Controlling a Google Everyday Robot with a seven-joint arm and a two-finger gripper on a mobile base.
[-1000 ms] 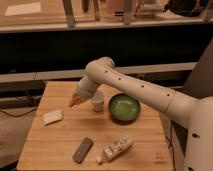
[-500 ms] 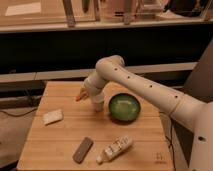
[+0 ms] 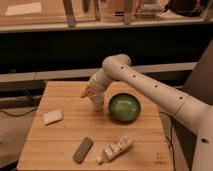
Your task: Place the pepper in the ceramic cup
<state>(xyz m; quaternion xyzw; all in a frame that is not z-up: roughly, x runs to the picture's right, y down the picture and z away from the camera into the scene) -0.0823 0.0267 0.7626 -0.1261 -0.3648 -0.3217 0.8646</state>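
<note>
The gripper hangs over the left-centre of the desk, jaws clenched on the pepper. Only the pepper's orange tip shows, pointing left. The pepper is clear of the desk surface, just above and left of the ceramic cup (the wrist partly hides the cup). The green bowl stands just right of the cup. The white arm rises from the gripper to an elbow, then slopes down to the right edge of view. Also on the wooden desk:
- a pale sponge-like pad at left;
- a dark grey block near the front edge;
- a white bottle lying on its side beside the block.
</note>
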